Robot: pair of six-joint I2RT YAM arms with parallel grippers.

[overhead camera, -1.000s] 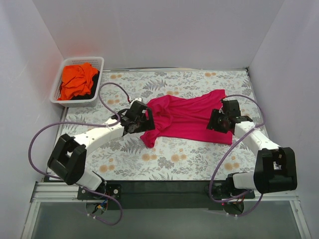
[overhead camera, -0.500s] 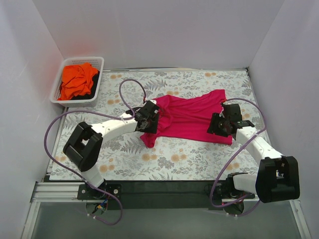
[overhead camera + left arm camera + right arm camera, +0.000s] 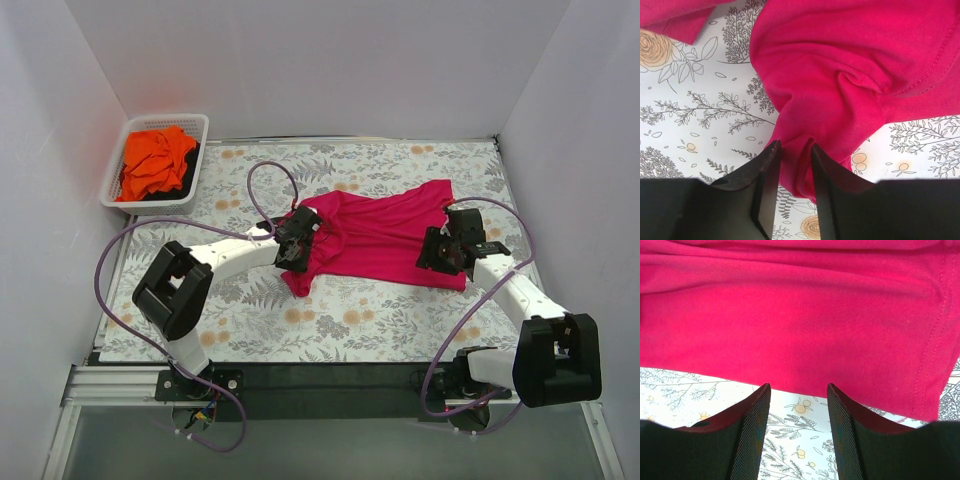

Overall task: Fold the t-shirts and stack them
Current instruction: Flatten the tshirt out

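The magenta-pink t-shirt point(image 3: 380, 235) lies crumpled across the middle of the floral table. My left gripper point(image 3: 297, 245) is at its left end. In the left wrist view a bunched fold of the magenta-pink t-shirt point(image 3: 840, 65) fills the narrow gap of the left gripper point(image 3: 795, 146), with both fingers closing around it. My right gripper point(image 3: 440, 250) sits at the shirt's right side. In the right wrist view the right gripper point(image 3: 797, 386) stands open, its tips just at the hem of the t-shirt point(image 3: 790, 315), with only tablecloth between them. The orange t-shirt point(image 3: 155, 165) lies heaped in the basket.
A white slatted basket point(image 3: 150, 205) stands at the back left corner, with something dark under the orange cloth. White walls close in the table on three sides. The floral table cover point(image 3: 350, 320) shows bare in front of the shirt.
My left gripper has come down onto the shirt's left end and narrowed from wide open onto a fold of cloth. The right arm shifted slightly, then held still with its jaws unchanged.
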